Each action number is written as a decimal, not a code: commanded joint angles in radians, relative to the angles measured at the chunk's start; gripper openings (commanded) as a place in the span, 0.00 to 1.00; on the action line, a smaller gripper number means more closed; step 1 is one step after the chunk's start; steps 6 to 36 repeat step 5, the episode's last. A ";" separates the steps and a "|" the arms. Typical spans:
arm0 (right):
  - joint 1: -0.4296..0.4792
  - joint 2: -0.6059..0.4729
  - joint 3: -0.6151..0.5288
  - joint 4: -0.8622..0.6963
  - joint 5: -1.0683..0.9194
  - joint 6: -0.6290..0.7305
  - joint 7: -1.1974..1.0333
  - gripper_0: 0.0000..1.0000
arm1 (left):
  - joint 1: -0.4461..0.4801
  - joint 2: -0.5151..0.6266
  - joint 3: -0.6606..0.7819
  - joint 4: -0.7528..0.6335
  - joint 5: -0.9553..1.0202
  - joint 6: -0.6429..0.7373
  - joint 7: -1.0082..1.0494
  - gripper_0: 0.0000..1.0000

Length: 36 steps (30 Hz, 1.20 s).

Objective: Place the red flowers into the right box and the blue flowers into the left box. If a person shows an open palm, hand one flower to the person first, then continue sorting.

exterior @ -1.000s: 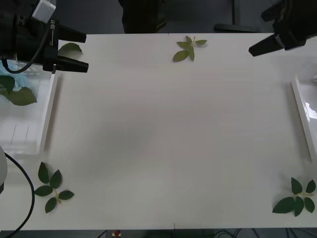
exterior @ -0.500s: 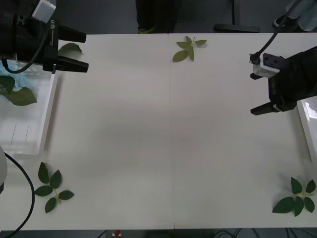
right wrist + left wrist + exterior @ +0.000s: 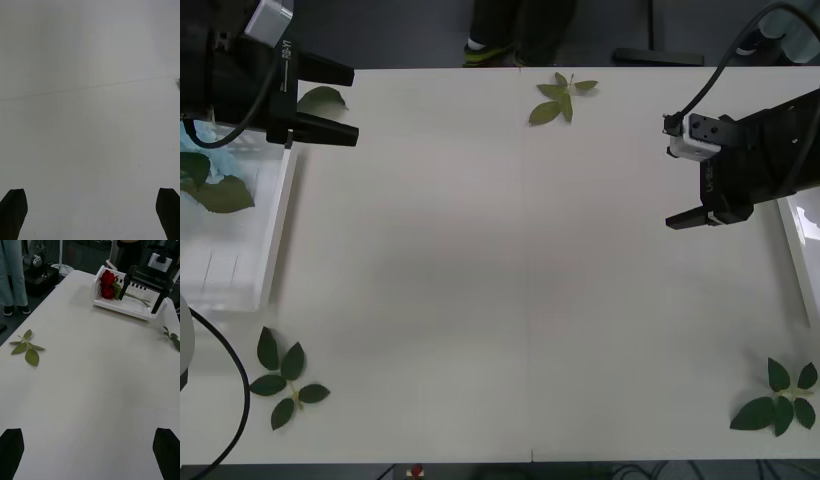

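A white table point(image 3: 520, 280) spans the scene. The right gripper point(image 3: 677, 172) hovers at three o'clock, fingers spread and empty, beside the right box point(image 3: 123, 303) holding red flowers point(image 3: 108, 284). The left gripper point(image 3: 352, 104), also spread, hangs at ten o'clock by the left box point(image 3: 275, 240) with blue flowers point(image 3: 220, 160).

One overhead camera and two wrist cameras over a white table point(image 3: 510, 280).

The front view looks forward and down on the whole tabletop. The left wrist view gazes low across the table toward the right box point(image 3: 125, 305) and the right gripper point(image 3: 146, 288). The right wrist view faces bare tabletop point(image 3: 90, 112) at close range. All share the table surface.
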 commanded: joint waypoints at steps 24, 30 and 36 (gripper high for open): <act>-0.014 -0.009 0.003 -0.031 -0.001 -0.010 0.001 1.00 | -0.003 0.036 0.003 -0.016 0.004 -0.003 0.000 1.00; -0.014 -0.009 0.003 -0.031 -0.001 -0.010 0.001 1.00 | -0.003 0.036 0.003 -0.016 0.004 -0.003 0.000 1.00; -0.014 -0.009 0.003 -0.031 -0.001 -0.010 0.001 1.00 | -0.003 0.036 0.003 -0.016 0.004 -0.003 0.000 1.00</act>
